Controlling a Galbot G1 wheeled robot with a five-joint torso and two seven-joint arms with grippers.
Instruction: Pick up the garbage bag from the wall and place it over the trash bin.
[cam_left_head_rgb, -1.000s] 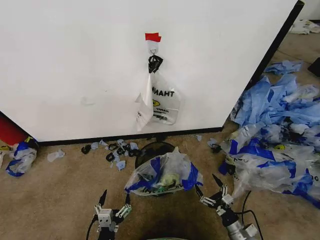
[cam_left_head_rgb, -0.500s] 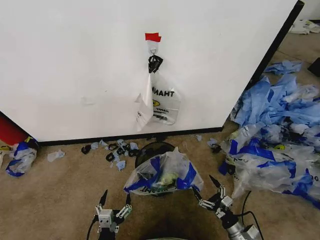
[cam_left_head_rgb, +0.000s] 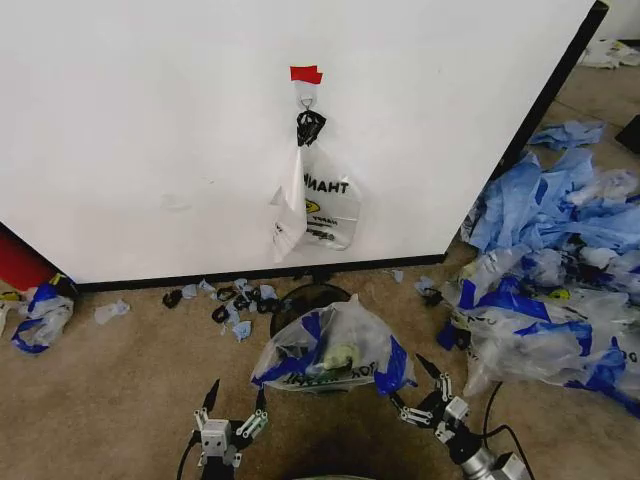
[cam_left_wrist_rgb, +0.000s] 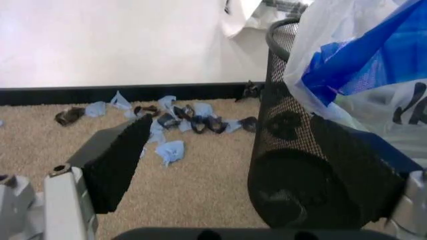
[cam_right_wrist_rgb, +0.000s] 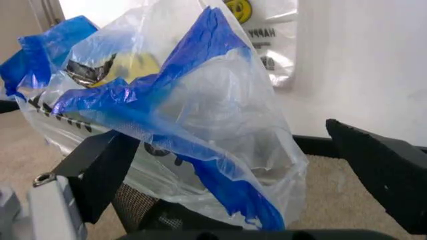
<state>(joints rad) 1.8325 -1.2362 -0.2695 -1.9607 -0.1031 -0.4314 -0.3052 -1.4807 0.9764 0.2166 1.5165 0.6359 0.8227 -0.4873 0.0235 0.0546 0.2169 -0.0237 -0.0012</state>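
Crinkly see-through garbage bag with blue patches (cam_left_head_rgb: 330, 350) draped over small round black mesh trash bin (cam_left_wrist_rgb: 293, 150) near white wall panel (cam_left_head_rgb: 150, 130), left claw (cam_left_head_rgb: 233, 408) and right claw (cam_left_head_rgb: 408, 385) spread, flanking it, holding nothing.

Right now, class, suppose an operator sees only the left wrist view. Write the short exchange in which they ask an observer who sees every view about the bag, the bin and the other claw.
Operator: My left claw is open beside the trash bin, and the garbage bag blocks my view of the rest. Does it cover the whole rim?
Observer: No. In the head view the bag sits bunched on the near side, and the bin's far rim by the wall is bare.
Operator: Where is the right claw?
Observer: The right claw is open, low beside the bag's right blue patch. I cannot tell whether it touches the plastic.
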